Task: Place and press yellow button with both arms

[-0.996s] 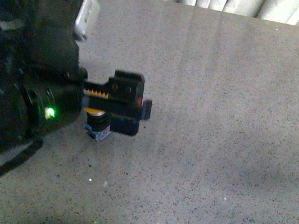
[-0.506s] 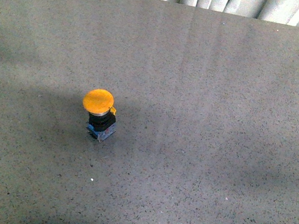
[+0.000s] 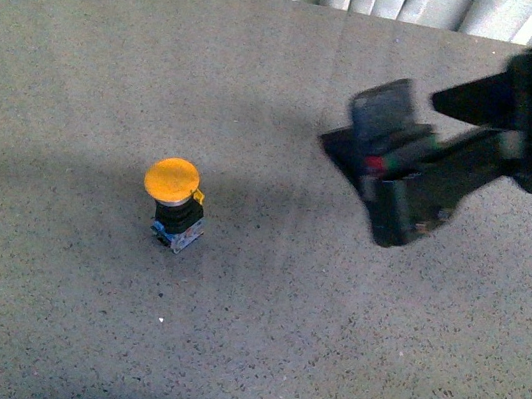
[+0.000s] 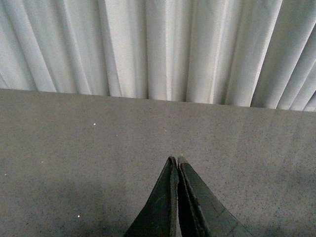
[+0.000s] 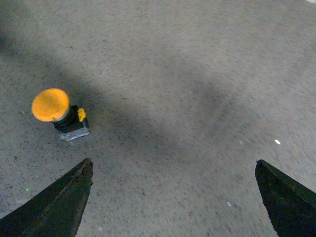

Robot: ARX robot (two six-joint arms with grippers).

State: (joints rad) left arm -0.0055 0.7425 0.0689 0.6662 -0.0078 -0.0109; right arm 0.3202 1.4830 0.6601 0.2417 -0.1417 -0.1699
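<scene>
— Whereabouts of the button (image 3: 173, 197)?

— Standing upright on the table (image 3: 419, 386), left of the middle, well short of the far edge under the curtain (image 4: 158, 49). Orange-yellow cap on top, black collar beneath, blue-and-white block at the foot. Touched by nothing.

— And the pincers?

— Right pincer (image 3: 365, 180) up in the air toward the far right corner, well apart from the button and blurred in the front view. Spread wide and empty, plainly so in its own wrist view (image 5: 173, 162), with the button (image 5: 54, 111) out ahead and not between the two sides. Left pincer (image 4: 177, 163) clamped tight on nothing, pointed at the far edge and the curtain. Absent from the front view.

— Feel of the thing?

— Probably light and rigid, hard plastic, hardly to be crushed. Top-heavy, though: wide cap over a narrow foot, so likely tipped by any sideways knock. Cap smooth and domed, presumably slippery. For a grip, best taken at the black collar or across the flat sides of the block. For the press, straight down on the middle of the cap, ideally with the foot steadied from the side.

— Any boxes, trays, bowls?

— None to be seen in any view.

— Stage of the job?

— Seems placed already; not yet pressed.
</scene>
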